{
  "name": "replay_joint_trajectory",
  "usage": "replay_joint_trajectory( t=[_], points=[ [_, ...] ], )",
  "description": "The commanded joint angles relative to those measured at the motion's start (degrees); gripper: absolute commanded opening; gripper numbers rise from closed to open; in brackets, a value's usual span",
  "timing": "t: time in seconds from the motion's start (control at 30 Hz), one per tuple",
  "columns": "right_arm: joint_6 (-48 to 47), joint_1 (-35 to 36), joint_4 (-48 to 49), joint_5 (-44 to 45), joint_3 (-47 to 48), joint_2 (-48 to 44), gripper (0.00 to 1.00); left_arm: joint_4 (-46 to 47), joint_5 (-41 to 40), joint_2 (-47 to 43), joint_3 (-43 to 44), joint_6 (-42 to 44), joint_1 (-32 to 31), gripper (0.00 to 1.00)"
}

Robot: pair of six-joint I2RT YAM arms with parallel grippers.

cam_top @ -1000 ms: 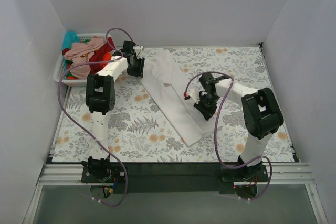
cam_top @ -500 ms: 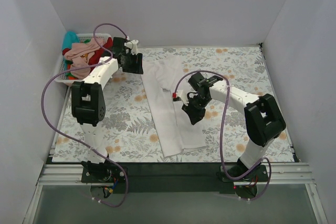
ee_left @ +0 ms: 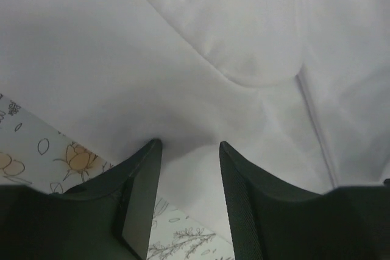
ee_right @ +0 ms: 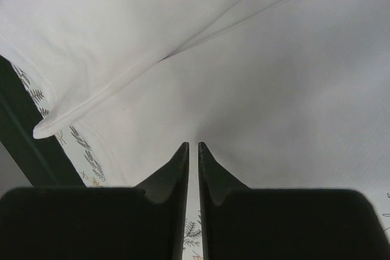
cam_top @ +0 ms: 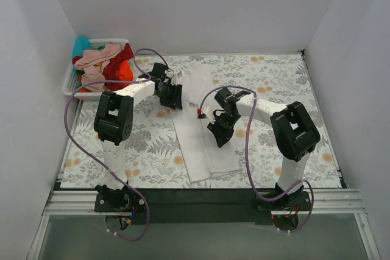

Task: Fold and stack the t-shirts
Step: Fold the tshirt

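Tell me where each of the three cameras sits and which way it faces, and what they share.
Top external: above and behind the arms, looking down on the table, basket and both arms.
Left wrist: looks past its parted fingers onto the white t-shirt.
Right wrist: looks past its nearly closed fingers onto white cloth, table edge at left.
Shared: all three show the white t-shirt.

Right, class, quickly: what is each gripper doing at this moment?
Left gripper: open, fingers straddling the edge of the large white cloth t-shirt.
Right gripper: shut, empty, just over that shirt.
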Motion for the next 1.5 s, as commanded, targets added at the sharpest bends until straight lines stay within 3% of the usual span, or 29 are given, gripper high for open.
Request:
replay_joint_trajectory(
  t=[0.0, 0.27, 0.37, 0.43, 0.53, 0.57, 0.77, 0.8, 0.93, 1.0, 1.1, 1.27, 1.47],
  points=[
    [1.69, 0.26, 2.16, -2.09, 0.62, 1.27, 0.16, 0.6, -3.25, 3.94, 4.52, -1.02, 1.03, 0.42],
    [4.86, -3.25, 4.1, -1.83, 10.1, 8.3, 0.2, -5.55, -4.49, 17.31, 25.85, 0.39, 4.46, 0.42],
    [5.04, -4.04, 3.14, -2.27, 13.62, 6.13, 0.31, -8.71, -0.56, 16.62, 29.83, 3.02, 4.64, 0.53],
    [4.69, -4.04, 2.35, -3.05, 14.33, 3.75, 0.4, -8.81, 2.53, 10.77, 28.27, 5.3, 4.73, 0.62],
    [4.25, -3.61, 0.33, -4.29, 13.2, -2.13, 0.5, -6.45, 9.99, 1.62, 19.49, 8.73, 4.73, 0.81],
    [3.72, -3.34, 0.06, -4.11, 11.02, -5.2, 0.51, -5.48, 11.67, -5.2, 16.25, 9.78, 4.73, 0.82],
    [0.13, 2.45, 0.23, 1.5, -2.68, -15.59, 0.48, -2.93, 23.1, -32.27, -12.48, 19.71, 3.85, 0.78],
    [-0.15, 3.33, 1.28, 3.25, -4.46, -16.29, 0.47, -2.31, 24.67, -35.65, -21.31, 21.29, 3.24, 0.77],
    [-1.81, 7.46, 4.96, 8.97, -10.27, -18.76, 0.42, 0.5, 21.12, -50.16, -38.48, 26.04, -2.99, 0.71],
    [-2.69, 9.13, 6.38, 11.69, -12.2, -18.76, 0.42, 0.59, 19.16, -54.46, -42.65, 29.64, -6.68, 0.68],
    [-2.79, 10.28, 9.1, 12.93, -12.82, -17.88, 0.41, 2.61, 17.05, -55.54, -47.32, 30.54, -7.4, 0.62],
    [-3.22, 11.25, 10.78, 14.26, -11.6, -16.3, 0.4, 10.95, 12.58, -59.76, -54.34, 35.1, -11.17, 0.61],
    [-5.95, 11.51, 12.19, 15.48, -12.12, -14.72, 0.4, 20.71, 8.08, -56.25, -56.9, 36.51, -15.75, 0.61]
  ],
)
